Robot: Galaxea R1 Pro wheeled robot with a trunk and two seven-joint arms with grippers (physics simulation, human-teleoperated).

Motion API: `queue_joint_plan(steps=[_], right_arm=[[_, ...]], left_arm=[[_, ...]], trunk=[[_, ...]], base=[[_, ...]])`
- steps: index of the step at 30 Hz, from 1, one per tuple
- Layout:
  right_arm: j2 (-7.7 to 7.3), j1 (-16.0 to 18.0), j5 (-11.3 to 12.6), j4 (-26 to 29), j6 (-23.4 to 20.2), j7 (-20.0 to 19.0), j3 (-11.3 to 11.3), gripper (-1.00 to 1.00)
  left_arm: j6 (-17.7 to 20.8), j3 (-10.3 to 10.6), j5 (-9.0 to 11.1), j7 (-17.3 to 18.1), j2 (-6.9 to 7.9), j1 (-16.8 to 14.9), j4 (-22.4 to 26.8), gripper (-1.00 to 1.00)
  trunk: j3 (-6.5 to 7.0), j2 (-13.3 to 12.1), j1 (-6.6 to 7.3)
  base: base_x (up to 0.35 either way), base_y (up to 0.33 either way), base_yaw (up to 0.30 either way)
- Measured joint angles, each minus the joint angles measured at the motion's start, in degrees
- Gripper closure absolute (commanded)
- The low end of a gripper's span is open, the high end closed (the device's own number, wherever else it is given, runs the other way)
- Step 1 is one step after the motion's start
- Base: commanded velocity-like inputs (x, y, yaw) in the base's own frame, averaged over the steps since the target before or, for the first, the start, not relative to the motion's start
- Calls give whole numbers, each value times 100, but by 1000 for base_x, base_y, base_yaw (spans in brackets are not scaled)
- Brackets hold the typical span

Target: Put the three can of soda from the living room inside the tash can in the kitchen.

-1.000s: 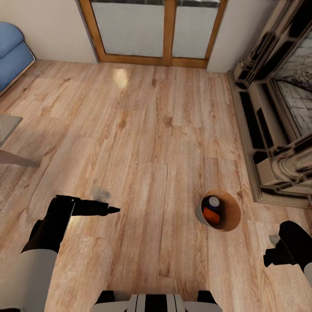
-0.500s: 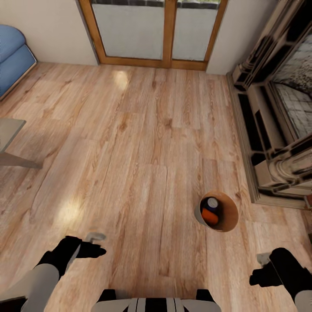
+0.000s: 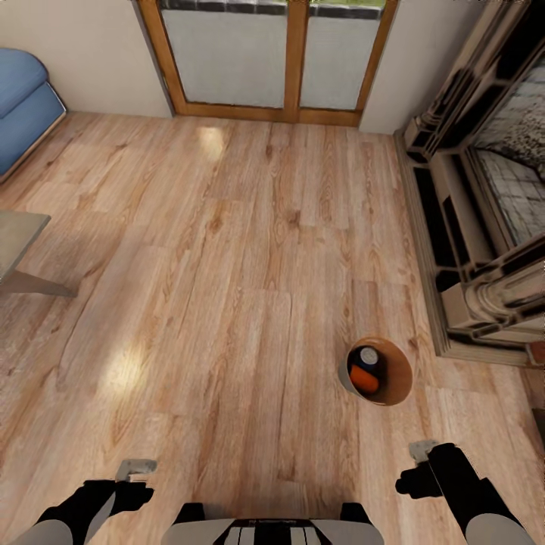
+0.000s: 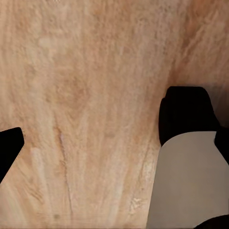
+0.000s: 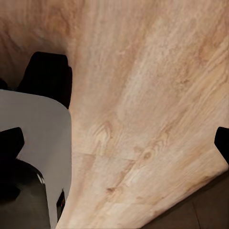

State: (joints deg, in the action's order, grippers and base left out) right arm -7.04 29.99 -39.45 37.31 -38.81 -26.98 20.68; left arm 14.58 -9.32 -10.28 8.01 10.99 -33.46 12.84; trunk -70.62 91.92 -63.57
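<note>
Standing on the warm wood floor (image 3: 250,250), the off-white round trash can (image 3: 378,370) is holding an orange soda can (image 3: 365,378) and a dark blue one (image 3: 368,356); we are keeping our left gripper (image 3: 136,478) and right gripper (image 3: 415,463) empty, openness unclear.

No legible text, labels, brand marks, numbers or signs anywhere. Checked: cans (image 3: 366,370) inside the trash can (image 3: 399,376), lower right of the head frame, too small to show any print; fireplace (image 3: 484,219) at right edge, plain; glass doors (image 3: 265,57) at top centre, unmarked; wood floor (image 3: 227,303), bare grain only. Wrist frames: floor boards and robot body parts, nothing written.
</note>
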Motion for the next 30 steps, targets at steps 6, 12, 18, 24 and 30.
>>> queue_joint_plan(steps=[6,12,18,24,30], right_arm=[[162,-1,6,-22,383,144,22,-100],[198,-1,2,-54,538,182,25,-100],[187,0,-1,-457,1028,199,95,-100],[150,-1,-7,-1259,1807,898,451,-100],[102,-1,-4,-1610,2201,1044,492,-100]], left_arm=[[-326,0,20,-24,29,74,-19,-100],[-521,3,130,-27,40,89,-24,-100],[-847,11,205,-27,43,93,-57,-100],[-1628,14,217,-27,38,248,-288,-100],[-2045,10,233,-28,42,464,-306,-100]], trunk=[[108,-241,132],[215,-481,264],[323,-722,395],[430,-963,527],[539,-1203,659]], base=[[0,0,0],[0,0,0],[0,0,0],[0,0,0],[0,0,0]])
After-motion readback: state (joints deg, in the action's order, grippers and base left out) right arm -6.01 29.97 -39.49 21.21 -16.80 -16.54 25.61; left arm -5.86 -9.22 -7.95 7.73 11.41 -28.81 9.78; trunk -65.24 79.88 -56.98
